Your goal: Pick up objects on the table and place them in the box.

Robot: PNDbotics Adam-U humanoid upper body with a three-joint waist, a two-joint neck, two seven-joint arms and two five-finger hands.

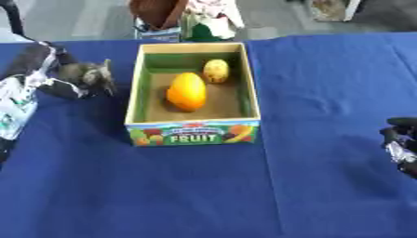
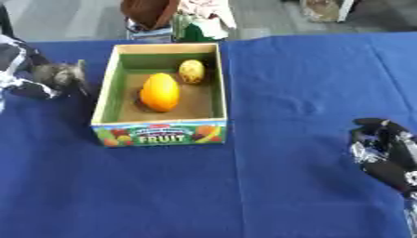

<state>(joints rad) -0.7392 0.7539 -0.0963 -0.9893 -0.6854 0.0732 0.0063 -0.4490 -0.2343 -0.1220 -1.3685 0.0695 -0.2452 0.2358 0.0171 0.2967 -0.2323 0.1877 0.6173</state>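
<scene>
— Box [image 1: 194, 125] position? 
— Mid-table on the blue cloth [image 1: 326, 176], holding an orange fruit [image 1: 186, 91] and a smaller yellow one [image 1: 216, 70].
— Hands?
— Left hand [image 1: 88, 75] hovers just left of the box wall, fingers too blurred to tell. Right hand [image 2: 384, 151] rests well apart at the right edge, fingers curled, holding nothing.

Fruit box [image 2: 159, 133] holds two things — an orange fruit [image 2: 159, 92], a smaller yellow one [image 2: 192, 71].
</scene>
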